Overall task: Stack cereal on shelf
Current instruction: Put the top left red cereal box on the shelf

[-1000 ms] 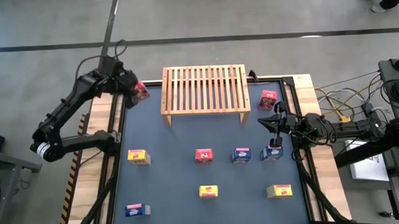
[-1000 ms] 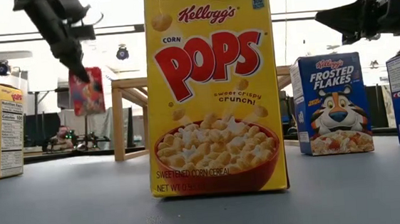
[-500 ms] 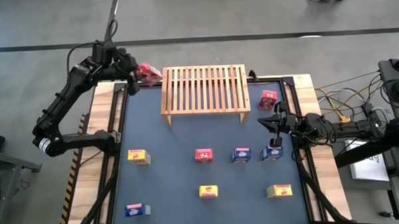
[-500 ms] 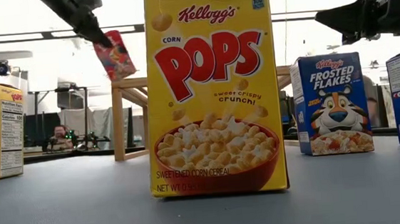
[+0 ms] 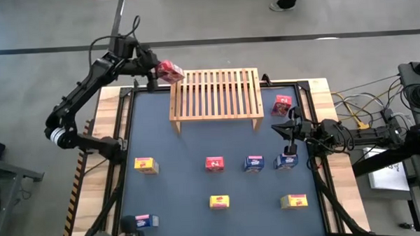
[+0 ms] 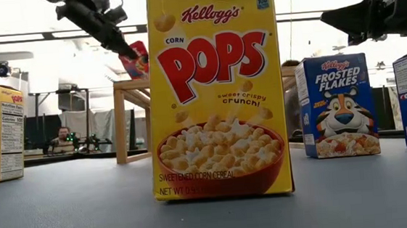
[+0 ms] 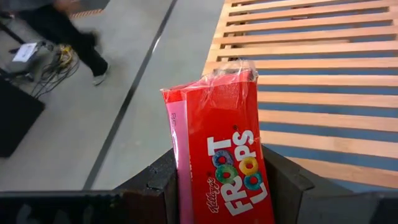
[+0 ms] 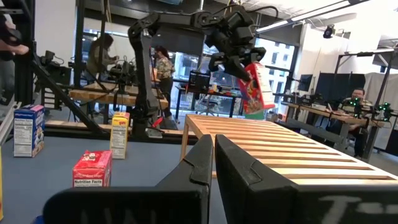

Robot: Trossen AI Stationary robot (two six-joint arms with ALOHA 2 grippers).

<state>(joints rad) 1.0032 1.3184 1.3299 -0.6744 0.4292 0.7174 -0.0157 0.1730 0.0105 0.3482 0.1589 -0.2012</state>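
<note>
Froot Loops box [image 7: 224, 155] clamped in left gripper [image 5: 151, 69] over shelf [image 5: 215, 93] corner (dark tabletop [image 5: 177, 182]), right gripper [image 5: 289, 127] shut, empty.

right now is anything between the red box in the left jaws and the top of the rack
Nothing visible is. The left gripper holds the red Froot Loops box in the air at the left end of the wooden rack, and the slats there are bare. The other boxes all stand on the table, off the rack.

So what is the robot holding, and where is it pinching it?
The left pincer pinches a red Froot Loops box by its upper end; the right pincer holds nothing.
</note>
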